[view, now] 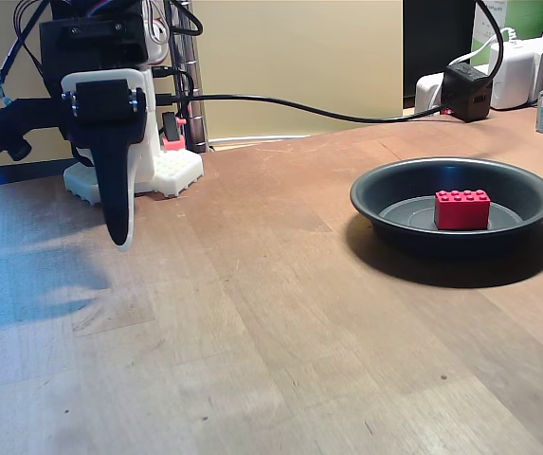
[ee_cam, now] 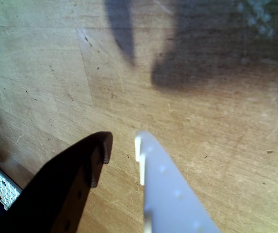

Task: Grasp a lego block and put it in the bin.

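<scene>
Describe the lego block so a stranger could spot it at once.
In the fixed view, find the round dark grey bin on the right side of the wooden table. The lego block sits on its flat bottom, near the middle. It is the small bright red studded brick, the bin's sole content.

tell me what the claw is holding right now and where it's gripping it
Nothing. In the wrist view the claw is open over bare wood with an empty gap between its fingers. The lego block lies in the bin, far from the claw.
</scene>
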